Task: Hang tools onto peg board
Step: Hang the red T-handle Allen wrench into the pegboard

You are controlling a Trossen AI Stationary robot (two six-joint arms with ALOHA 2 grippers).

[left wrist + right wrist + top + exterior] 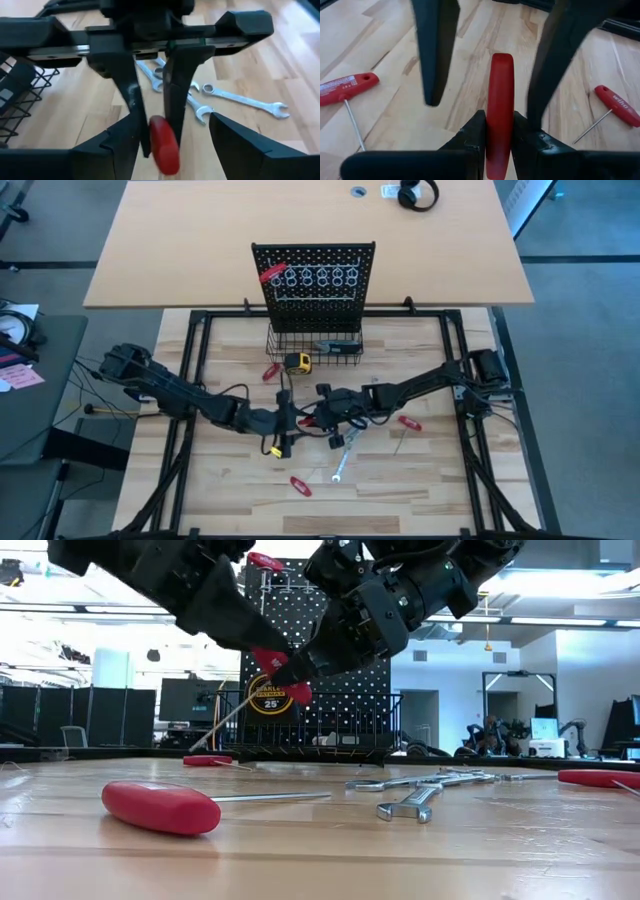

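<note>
The left gripper and the right gripper are met above the middle of the wooden table, in front of the peg board, with a red-handled tool between them. In the left wrist view the red handle is pinched between the narrowly set right fingers. In the right wrist view the same handle is seen gripped by the right arm's own fingers, while the left arm's fingers stand wide apart on either side of it, not touching it. The peg board is seen upright at the far edge of the table, with a row of ring hooks across it and one red-handled tool already hung at its upper left. A wire basket is fixed at its base, with a tool lying inside, and a yellow tape measure is set just in front of the basket. Silver wrenches are laid on the table near the grippers. Red-handled tools are scattered about: one beside the tape measure, one under the right arm, and one well toward the near edge. In the low view a red handle with a thin metal shaft is seen lying close to the camera.
</note>
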